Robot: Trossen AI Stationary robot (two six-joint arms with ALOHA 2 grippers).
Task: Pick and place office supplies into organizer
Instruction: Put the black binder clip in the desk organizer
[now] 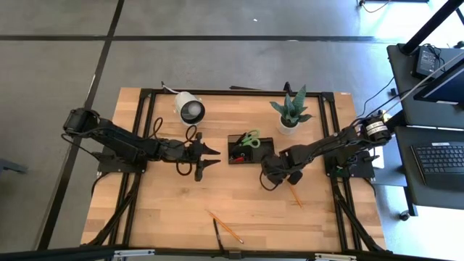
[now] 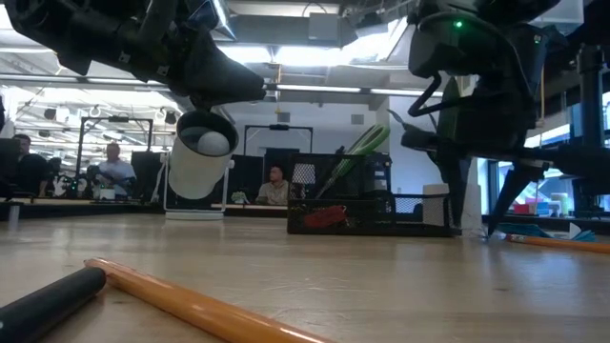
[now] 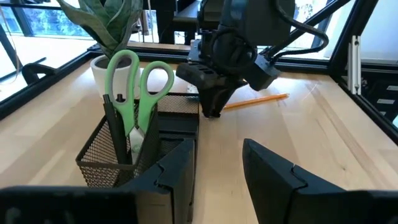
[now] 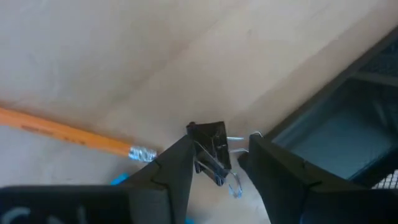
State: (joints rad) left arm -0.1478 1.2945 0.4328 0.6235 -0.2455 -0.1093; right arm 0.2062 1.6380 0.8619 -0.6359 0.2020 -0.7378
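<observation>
The black mesh organizer (image 1: 250,148) stands mid-table with green-handled scissors (image 3: 140,87) upright in one compartment and a red item (image 2: 329,217) inside. My right gripper (image 1: 272,176) points down just off its near right corner, open, its fingers on either side of a small black clip (image 4: 208,148) with wire handles that lies on the table. An orange pencil (image 4: 62,134) lies close by. My left gripper (image 1: 206,156) hovers open left of the organizer, pointing level at it. My right gripper comes at the black clip from above, pointing down. One finger (image 4: 177,165) overlaps the clip's body (image 4: 202,140) in the right wrist view. Whether it touches the clip, I cannot tell. The clip lies flat on the wood.
A second orange pencil (image 1: 226,227) and a black pen (image 1: 217,235) lie near the table's front edge. A white round lamp-like object (image 1: 191,109) and a potted plant (image 1: 290,116) stand behind the organizer. A bit of blue (image 4: 118,180) shows beside my right gripper's finger.
</observation>
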